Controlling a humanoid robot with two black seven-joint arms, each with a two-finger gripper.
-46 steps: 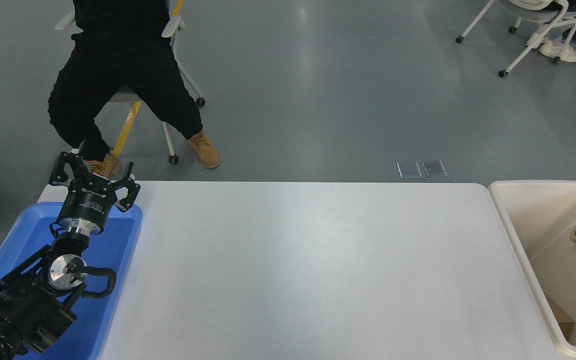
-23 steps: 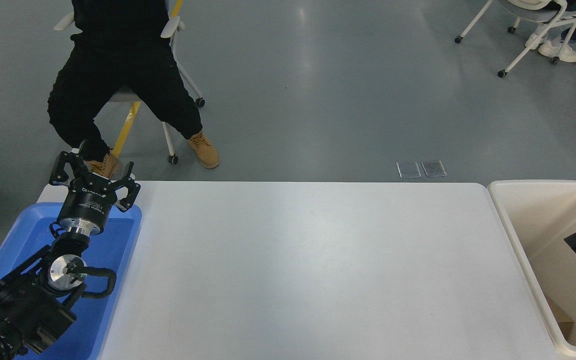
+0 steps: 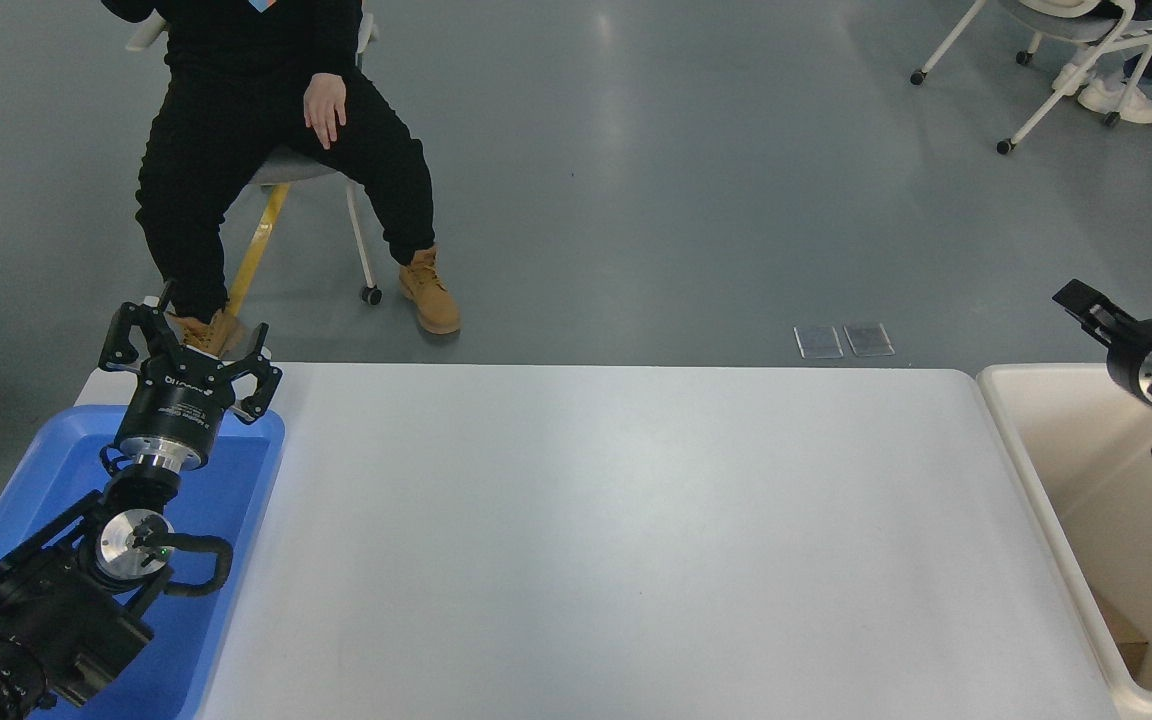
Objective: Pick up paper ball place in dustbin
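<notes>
The dustbin (image 3: 1011, 430) is a cream-white bin standing off the table's right end, cut off by the picture's right edge. The paper ball does not show anywhere in this view. My right gripper (image 3: 1132, 376) hangs above the bin's far rim, open and empty, with one fingertip (image 3: 1086, 303) pointing up and left over the floor. My left gripper (image 3: 188, 352) is open and parked over the far end of the blue tray at the lower left.
A flat blue tray (image 3: 236, 500) lies at the table's left end under the left arm. A person sits on a chair (image 3: 281, 130) beyond the table's far left corner. A tan patch (image 3: 1126, 640) lies on the bin's floor.
One second ago my right gripper held the paper ball low inside the bin. The ball left the gripper, and the gripper rose up and back over the bin's far rim. The person shifted on the chair.
</notes>
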